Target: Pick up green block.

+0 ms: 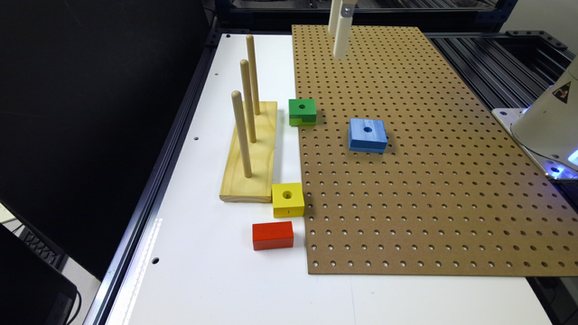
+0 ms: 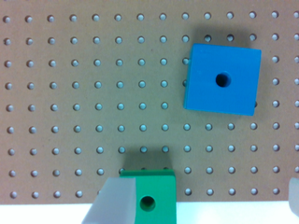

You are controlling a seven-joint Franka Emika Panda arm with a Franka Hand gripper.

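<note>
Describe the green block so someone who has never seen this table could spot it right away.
Find the wooden base with three pegs beside the brown pegboard. The green block sits on the pegboard's edge next to the base's far end. It is the only green piece, smaller than the blue block, with a centre hole and a lighter notched lower band.

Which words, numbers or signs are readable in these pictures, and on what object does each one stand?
No words or numbers are readable.
Warning triangle sign, black and yellow, on the white robot base: its symbol is too small to read.
The blocks and pegboard carry no text.
</note>
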